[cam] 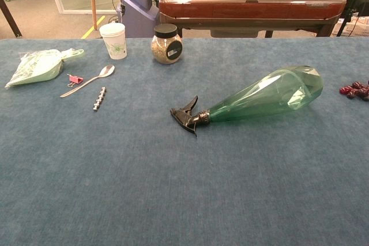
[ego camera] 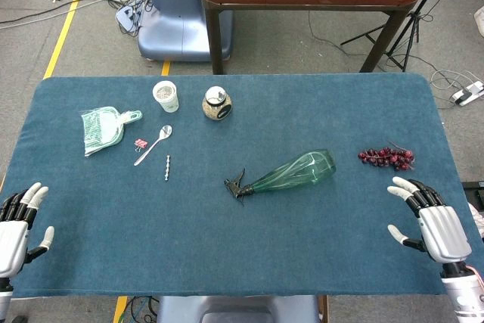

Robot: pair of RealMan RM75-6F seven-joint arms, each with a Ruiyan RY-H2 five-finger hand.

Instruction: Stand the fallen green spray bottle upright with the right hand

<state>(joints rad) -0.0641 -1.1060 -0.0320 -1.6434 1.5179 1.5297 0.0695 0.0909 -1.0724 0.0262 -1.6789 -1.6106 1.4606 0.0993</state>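
The green spray bottle lies on its side near the middle of the blue table, its black trigger nozzle pointing left and its wide base to the right. In the chest view the green spray bottle also lies flat. My right hand hovers open at the table's front right corner, well right of the bottle, with nothing in it. At the front left edge my left hand is open and empty. Neither hand shows in the chest view.
A bunch of dark red grapes lies just beyond my right hand. At the back left are a paper cup, a glass jar, a spoon, a pink clip, a metal rod and a green dustpan.
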